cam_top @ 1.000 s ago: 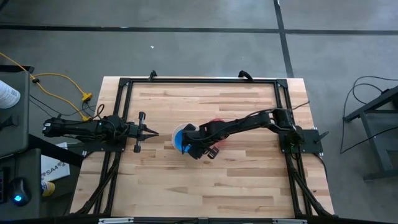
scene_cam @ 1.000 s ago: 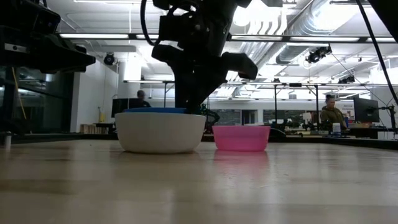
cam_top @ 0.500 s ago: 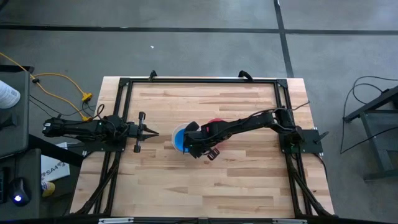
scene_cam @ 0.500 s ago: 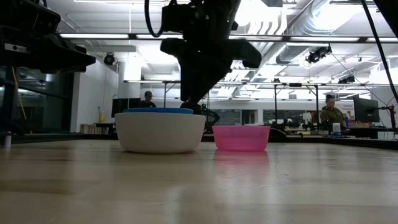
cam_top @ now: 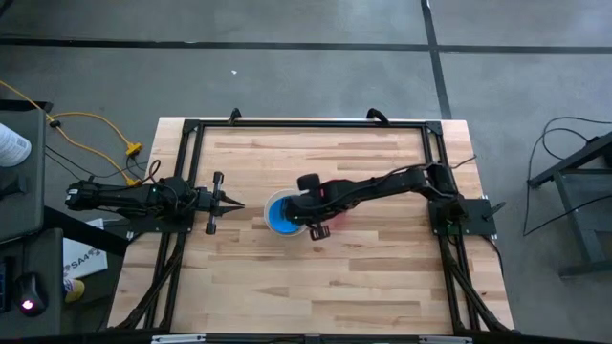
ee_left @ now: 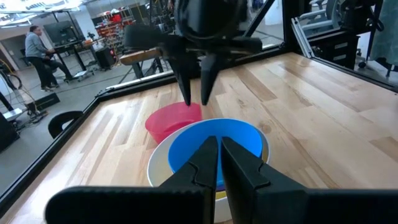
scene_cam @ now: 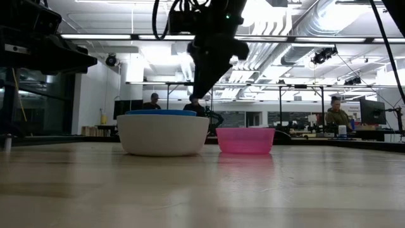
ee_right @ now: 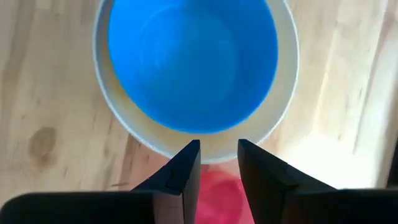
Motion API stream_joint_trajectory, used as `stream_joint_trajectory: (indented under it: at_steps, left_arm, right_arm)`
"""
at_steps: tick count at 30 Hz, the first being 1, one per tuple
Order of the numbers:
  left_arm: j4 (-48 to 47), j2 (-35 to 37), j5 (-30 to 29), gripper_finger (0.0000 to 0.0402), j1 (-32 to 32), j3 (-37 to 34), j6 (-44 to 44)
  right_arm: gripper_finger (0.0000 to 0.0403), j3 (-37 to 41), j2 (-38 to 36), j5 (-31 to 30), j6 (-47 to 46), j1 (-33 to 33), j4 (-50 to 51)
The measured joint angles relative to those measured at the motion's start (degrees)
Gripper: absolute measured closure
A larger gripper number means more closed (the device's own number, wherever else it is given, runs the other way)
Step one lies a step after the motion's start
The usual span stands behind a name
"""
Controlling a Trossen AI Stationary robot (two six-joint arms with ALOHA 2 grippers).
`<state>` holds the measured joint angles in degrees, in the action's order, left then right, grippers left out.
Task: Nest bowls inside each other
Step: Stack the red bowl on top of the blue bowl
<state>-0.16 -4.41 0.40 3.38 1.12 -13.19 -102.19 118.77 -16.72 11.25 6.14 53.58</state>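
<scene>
High view puts your nested stack just left of the frame's centre: the blue bowl (cam_top: 280,212) sits inside the white bowl (cam_top: 269,221), whose rim shows as a pale ring around it. In your right wrist view a sliver of yellow shows between the blue rim and the white one, so a yellow bowl (ee_right: 134,127) lies in the stack too. Just to the right of the stack, touching or nearly so, you have the red-pink bowl (scene_cam: 245,140) standing alone on the table (cam_top: 316,277); in the low view it sits right of centre, lower than the white one.

Your right gripper (scene_cam: 198,88) hangs above the stack's right edge, in the upper middle of the low view, clear of the rims. Its fingers (ee_right: 183,171) are parted with bare space between them and hold nothing.

Your left gripper (cam_top: 235,204) waits at the left of the high view, apart from the stack, pointing toward it. Its fingers (ee_left: 206,163) are drawn nearly together, only a thin slit between them, and nothing is in them.

Beyond the table, the low view shows you people at desks in the background.
</scene>
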Motion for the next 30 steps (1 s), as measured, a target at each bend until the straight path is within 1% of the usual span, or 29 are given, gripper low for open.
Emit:
stream_joint_trajectory:
  at_steps: [6, 10, 13, 24, 30]
  left_arm:
    - [-0.02, 0.01, 0.0, 0.0382, 0.0, -0.01, 0.0]
    - [0.0, 0.01, 0.0, 0.0382, 0.0, 0.01, 0.0]
    - [0.0, 0.01, 0.0, 0.0382, 0.0, -0.01, 0.0]
    - [0.0, 0.01, 0.0, 0.0382, 0.0, 0.01, 0.0]
    - [0.0, 0.01, 0.0, 0.0382, 0.0, 0.01, 0.0]
  right_arm:
    - [0.0302, 0.04, -2.27, 2.43, -9.86, -1.06, 3.7]
    - [0.0302, 0.03, -2.7, 6.65, -17.25, -1.69, 7.01]
    - [0.0302, 0.04, -2.77, 9.33, -20.35, -2.15, 9.17]
    - [0.0302, 0.18, -2.79, 9.21, -21.08, -2.5, 13.55]
    - [0.0302, 5.72, -2.64, 9.2, -20.05, -2.5, 9.36]
